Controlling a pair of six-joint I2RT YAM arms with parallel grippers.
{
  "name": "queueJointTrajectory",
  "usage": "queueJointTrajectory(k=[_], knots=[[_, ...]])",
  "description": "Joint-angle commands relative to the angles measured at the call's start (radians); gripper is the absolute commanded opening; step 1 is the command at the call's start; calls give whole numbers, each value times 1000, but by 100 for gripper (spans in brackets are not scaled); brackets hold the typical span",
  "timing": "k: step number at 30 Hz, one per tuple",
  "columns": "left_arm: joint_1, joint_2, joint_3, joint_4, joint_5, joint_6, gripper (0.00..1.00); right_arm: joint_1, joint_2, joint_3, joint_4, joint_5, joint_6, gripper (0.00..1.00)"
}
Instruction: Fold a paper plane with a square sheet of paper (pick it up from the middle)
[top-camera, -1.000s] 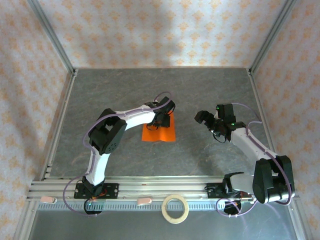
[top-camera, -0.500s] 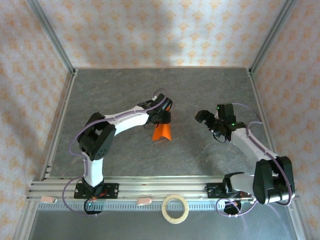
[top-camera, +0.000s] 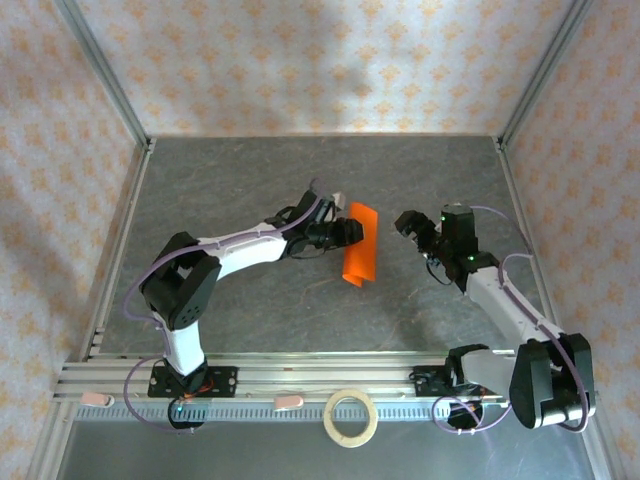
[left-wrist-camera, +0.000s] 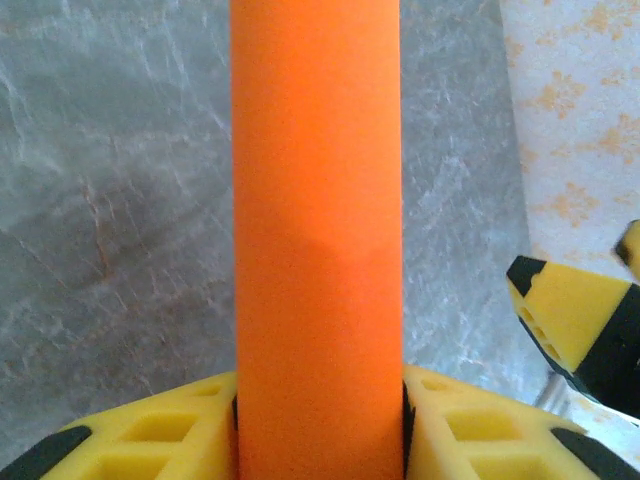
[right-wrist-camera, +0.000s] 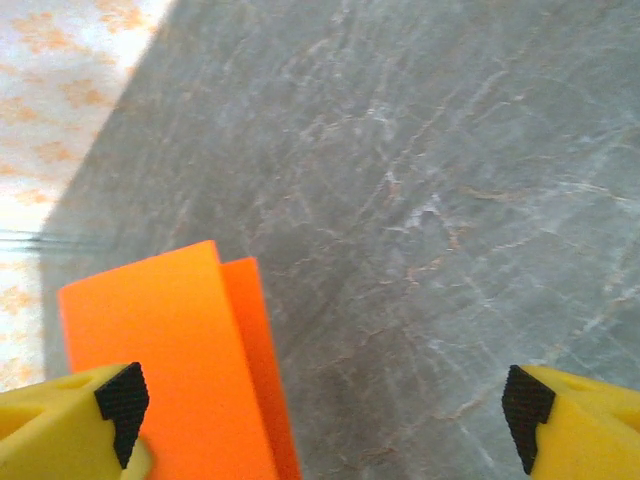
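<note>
The left end effector (top-camera: 349, 232) clamps a folded orange paper (top-camera: 360, 258) between its yellow fingers (left-wrist-camera: 140, 435), the jaws closed against both sides of the sheet. From above, the paper reads as a long, narrow band. It stands crosswise at the tip of the left end effector, one end reaching past the fingers toward the back wall and the other toward the near rail.

In the left wrist view the orange paper (left-wrist-camera: 315, 200) runs straight out from between the two fingers as a smooth, even column. Its face is gently rounded, with no sharp crease visible, and a faint darker patch sits about halfway along it. Its colour is a flat, bright orange against the grey marbled surface (top-camera: 230, 180).

The right end effector (top-camera: 415, 228) is near the paper on its far side from the left one, with jaws spread wide and nothing gripped. In the right wrist view the orange paper (right-wrist-camera: 160, 370) lies just beside one yellow, black-tipped fingertip (right-wrist-camera: 122, 398). It shows two layers there, a broad front panel and a narrower strip offset behind its edge. Whether that fingertip touches the sheet cannot be told. The other fingertip (right-wrist-camera: 528, 405) is well apart from the paper, over bare surface.

A pale tape ring (top-camera: 351, 417) lies well behind both end effectors, by the near rail.
</note>
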Motion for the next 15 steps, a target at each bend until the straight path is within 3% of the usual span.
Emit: queueJointTrajectory(k=[1,15], knots=[[24,12,-54,139,70,-75,42,5,-8,-27,84,-61,25,93],[90,38,-125,95,30,-18,43,7,107,-51,157,-204,38,81]])
